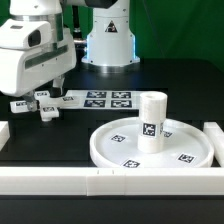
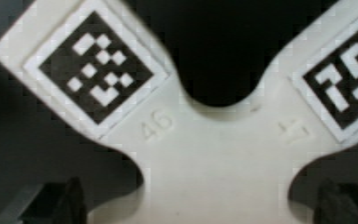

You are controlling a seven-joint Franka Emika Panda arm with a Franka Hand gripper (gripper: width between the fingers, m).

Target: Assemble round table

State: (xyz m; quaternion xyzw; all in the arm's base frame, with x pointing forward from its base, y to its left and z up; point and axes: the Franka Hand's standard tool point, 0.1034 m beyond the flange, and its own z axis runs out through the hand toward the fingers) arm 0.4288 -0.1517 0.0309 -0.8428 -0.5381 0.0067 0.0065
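The gripper (image 2: 197,203), jaws open and empty astride the white plastic cross-shaped foot (image 2: 211,140), may skew that foot if closure lands off-centre.

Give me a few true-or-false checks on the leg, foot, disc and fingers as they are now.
1. The leg stands upright on the disc. True.
2. The foot is mounted on the leg. False: it lies on the table, toward the exterior view's left, apart from the disc.
3. The gripper hangs over the foot. True.
4. The fingers hold the disc. False: they flank the middle of the foot.
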